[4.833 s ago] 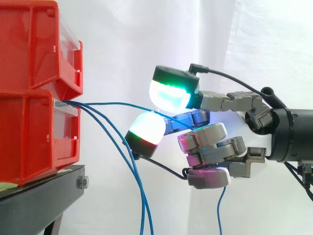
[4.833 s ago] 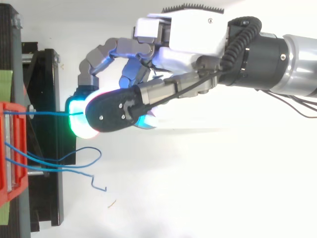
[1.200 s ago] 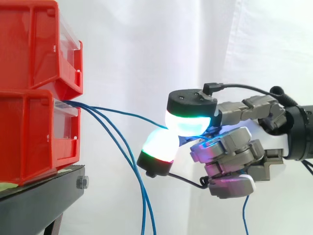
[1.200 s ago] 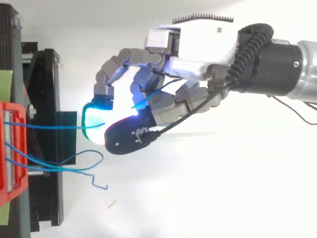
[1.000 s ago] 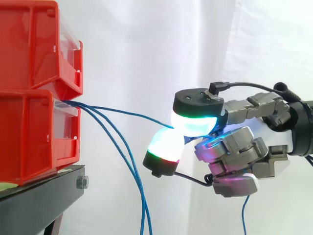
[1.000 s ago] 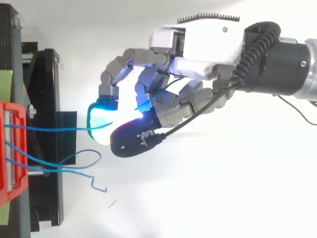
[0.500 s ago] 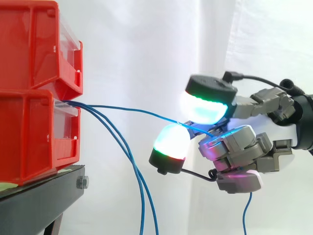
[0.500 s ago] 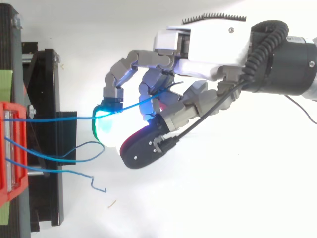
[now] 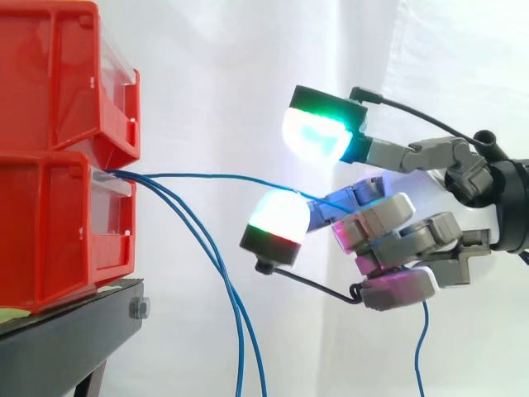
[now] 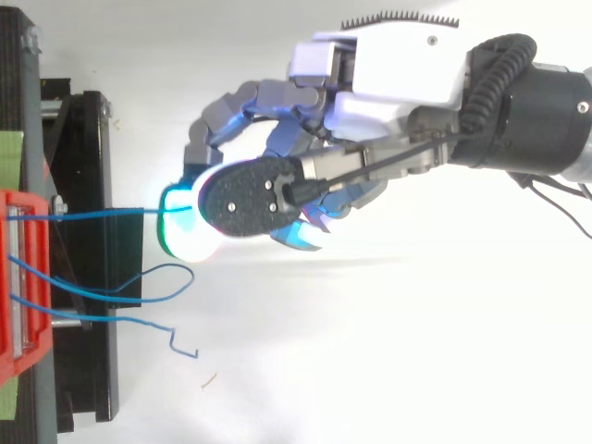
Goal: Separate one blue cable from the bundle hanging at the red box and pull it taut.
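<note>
Out from the red box, one blue cable runs almost level to the hand, well above the drooping cables. It crosses the lower glowing pad into curled fingers that hold it.

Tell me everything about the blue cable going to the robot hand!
The cable is thin, blue and looks like bendy plastic-coated wire. It comes out of the lower red box and runs almost level and nearly straight to the hand. It passes over a glowing pad, slips in among the curled fingers, and its end hangs down below the hand.
</note>
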Controlling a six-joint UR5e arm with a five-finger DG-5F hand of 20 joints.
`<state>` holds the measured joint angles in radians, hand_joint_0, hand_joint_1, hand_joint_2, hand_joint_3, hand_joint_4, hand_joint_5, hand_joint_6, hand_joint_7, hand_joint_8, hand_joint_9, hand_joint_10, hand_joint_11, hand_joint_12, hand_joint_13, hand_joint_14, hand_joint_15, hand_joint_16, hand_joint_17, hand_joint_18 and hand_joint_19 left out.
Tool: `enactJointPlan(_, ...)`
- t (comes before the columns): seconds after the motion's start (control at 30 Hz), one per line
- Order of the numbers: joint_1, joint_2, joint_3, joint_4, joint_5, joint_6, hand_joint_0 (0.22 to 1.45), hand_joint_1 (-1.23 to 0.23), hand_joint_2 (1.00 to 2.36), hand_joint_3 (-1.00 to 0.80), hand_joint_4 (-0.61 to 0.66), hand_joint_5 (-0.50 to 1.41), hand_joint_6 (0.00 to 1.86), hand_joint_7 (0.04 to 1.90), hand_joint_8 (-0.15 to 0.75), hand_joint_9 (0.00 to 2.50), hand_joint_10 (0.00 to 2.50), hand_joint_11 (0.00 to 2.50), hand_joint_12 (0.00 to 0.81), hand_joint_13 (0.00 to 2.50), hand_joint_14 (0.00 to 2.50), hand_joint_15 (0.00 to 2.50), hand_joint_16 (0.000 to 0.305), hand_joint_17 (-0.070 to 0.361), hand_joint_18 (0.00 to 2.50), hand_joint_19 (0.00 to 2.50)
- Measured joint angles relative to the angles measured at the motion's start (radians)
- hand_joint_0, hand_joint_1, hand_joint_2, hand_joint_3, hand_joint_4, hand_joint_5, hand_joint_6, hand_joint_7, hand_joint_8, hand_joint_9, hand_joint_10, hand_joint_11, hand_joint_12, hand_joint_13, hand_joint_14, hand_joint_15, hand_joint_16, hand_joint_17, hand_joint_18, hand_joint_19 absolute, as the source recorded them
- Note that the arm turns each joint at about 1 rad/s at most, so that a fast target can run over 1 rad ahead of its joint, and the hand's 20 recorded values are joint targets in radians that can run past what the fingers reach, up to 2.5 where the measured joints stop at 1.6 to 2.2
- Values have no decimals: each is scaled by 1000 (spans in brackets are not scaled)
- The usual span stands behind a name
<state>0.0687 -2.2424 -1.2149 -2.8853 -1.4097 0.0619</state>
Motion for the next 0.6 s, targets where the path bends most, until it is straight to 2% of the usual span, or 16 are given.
enactJointPlan(0.13,0,0,-9,26,45,37,588,-504,1002,-465,207,-146,727,932,341,1121,467,1343,360,1299,1364,1218,49,110,1233,1100)
enactJointPlan(0.2,0,0,-18,41,57,43,605,-554,1006,-424,208,-147,735,924,338,1118,483,1355,352,1301,1389,1202,48,109,1240,1097)
enactJointPlan(0.37,0,0,-33,84,69,47,626,-614,1011,-325,204,-152,749,907,337,1109,516,1349,358,1305,1395,1223,48,108,1250,1097)
enactJointPlan(0.6,-2,-1,-36,94,71,43,642,-628,1013,-226,224,-156,738,876,363,1099,626,1244,377,1328,1503,1154,52,118,1301,1070)
